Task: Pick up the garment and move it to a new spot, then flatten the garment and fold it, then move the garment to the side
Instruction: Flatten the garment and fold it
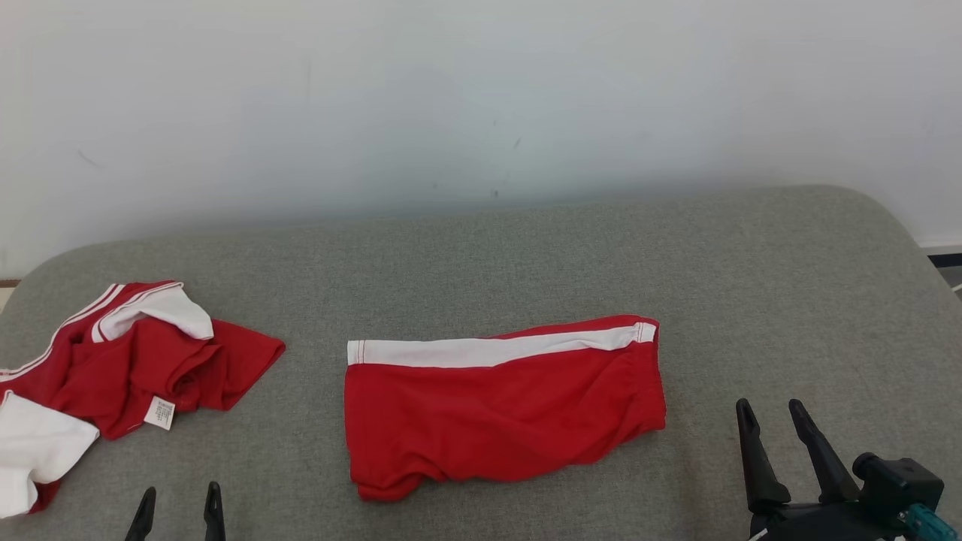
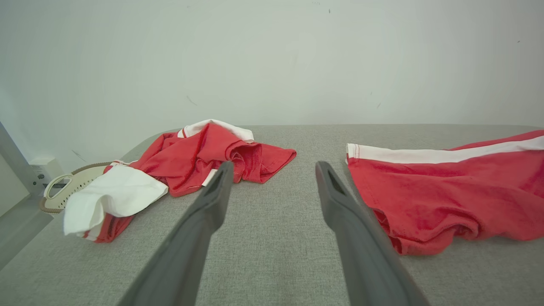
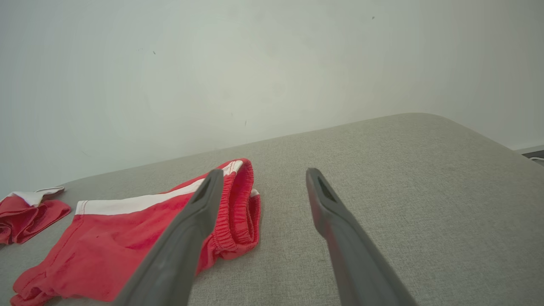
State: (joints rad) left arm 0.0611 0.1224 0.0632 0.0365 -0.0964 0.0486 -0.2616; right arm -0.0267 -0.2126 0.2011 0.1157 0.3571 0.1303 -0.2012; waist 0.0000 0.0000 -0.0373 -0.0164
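A pair of red shorts with a white side stripe, the garment [image 1: 496, 413], lies flat and folded over in the middle of the grey padded surface [image 1: 481, 255]; its elastic waistband faces right. My left gripper [image 1: 182, 490] stands open near the front edge, left of the shorts, with nothing between its fingers. In the left wrist view the left gripper [image 2: 274, 165] points at bare cloth surface, with the shorts [image 2: 446, 199] to its right. My right gripper [image 1: 769, 406] is open and empty just right of the waistband. Seen from the right wrist, the right gripper [image 3: 264, 171] hovers beside the shorts [image 3: 106, 250].
A crumpled red and white shirt [image 1: 143, 361] lies at the left edge, also seen as the shirt [image 2: 195, 157] and the shirt [image 3: 25, 212]. A white wall [image 1: 481, 98] backs the surface. A beige ringed object [image 2: 72, 182] sits beyond the left edge. The surface's corners are rounded.
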